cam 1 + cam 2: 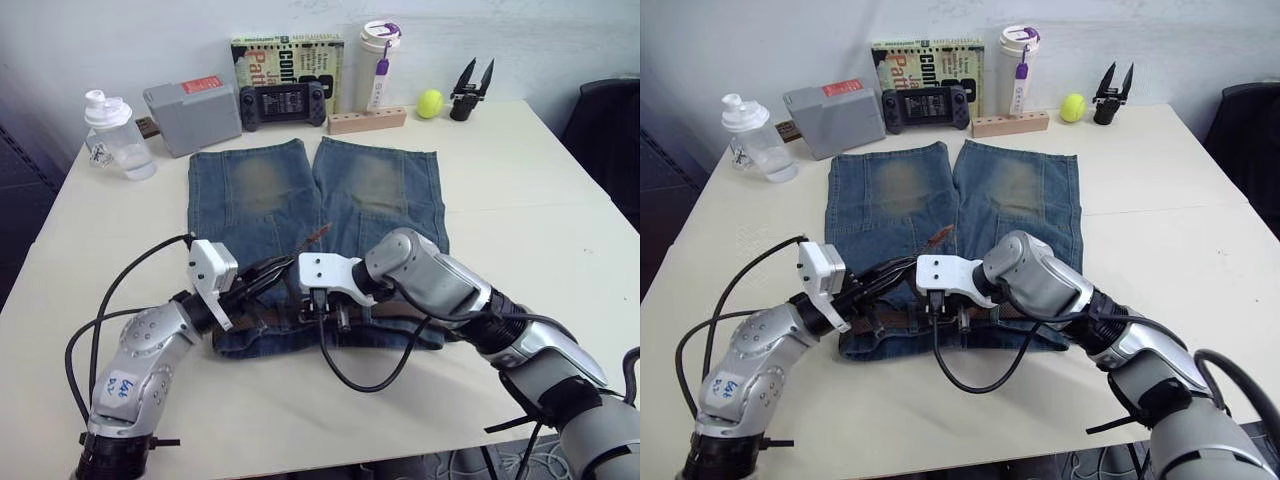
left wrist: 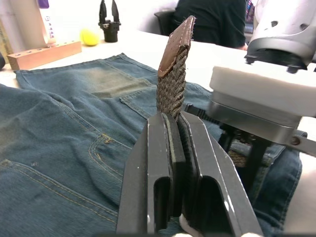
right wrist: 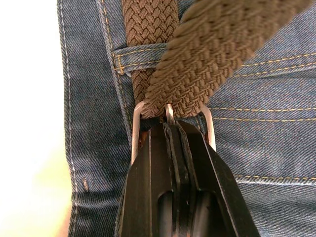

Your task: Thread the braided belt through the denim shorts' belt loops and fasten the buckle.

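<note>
From the head views, the denim shorts lie flat on the table, waistband toward the robot, and both grippers meet over the waistband. The braided belt runs along it, apparently already fed through the belt loops, so fastening seems to be the step in hand.

Left wrist view: the left gripper is closed on the belt just below its leather tip, which stands up past the fingertips, probably to keep the free end taut.

Right wrist view: the right gripper is pinched shut at the buckle, right at its fingertips, likely steadying it. The belt passes through the frame, and one belt loop lies just beyond.

Far beyond both grippers stand a clear bottle and a white tumbler; I cannot tell their contents.
</note>
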{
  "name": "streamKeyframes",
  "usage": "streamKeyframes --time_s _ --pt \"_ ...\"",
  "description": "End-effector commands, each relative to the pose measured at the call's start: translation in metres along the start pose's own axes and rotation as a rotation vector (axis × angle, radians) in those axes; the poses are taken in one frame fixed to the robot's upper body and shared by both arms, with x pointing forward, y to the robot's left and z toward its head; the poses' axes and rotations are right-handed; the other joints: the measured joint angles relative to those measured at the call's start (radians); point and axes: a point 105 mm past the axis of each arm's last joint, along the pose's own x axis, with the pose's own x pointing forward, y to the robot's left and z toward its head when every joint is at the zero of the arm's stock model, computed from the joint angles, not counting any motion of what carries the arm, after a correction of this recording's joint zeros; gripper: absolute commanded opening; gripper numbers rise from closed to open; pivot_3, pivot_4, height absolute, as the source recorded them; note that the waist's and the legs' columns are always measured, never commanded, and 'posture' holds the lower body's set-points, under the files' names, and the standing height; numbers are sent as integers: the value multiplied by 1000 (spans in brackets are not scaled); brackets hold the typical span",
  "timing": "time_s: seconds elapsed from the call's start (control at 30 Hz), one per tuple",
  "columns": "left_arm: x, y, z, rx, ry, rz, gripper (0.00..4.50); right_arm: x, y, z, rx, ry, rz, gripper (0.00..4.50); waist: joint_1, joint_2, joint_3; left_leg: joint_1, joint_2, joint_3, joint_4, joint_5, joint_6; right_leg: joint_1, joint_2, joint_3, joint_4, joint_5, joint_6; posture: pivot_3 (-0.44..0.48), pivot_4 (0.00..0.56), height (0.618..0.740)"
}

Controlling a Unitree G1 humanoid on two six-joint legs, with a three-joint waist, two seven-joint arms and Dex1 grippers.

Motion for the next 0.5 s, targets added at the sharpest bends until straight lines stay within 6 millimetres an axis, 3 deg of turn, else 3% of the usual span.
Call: streamKeyframes --time_s 0.03,0.13,0.5 --pt "4 8 36 104 -102 -52 0 49 60 -59 144 203 270 98 -3 0 0 2 0 0 -1 0 0 2 0 -1 -1 0 0 0 150 726" --pt "10 15 41 128 -99 -101 0 53 65 -61 134 210 299 98 -8 0 -1 11 0 0 -7 0 0 10 0 -1 -4 0 0 0 150 726" --pt "55 16 80 278 -139 -379 0 60 73 -60 113 213 360 98 -11 -1 -1 12 0 1 -9 1 -2 10 2 -1 -4 0 0 0 150 726"
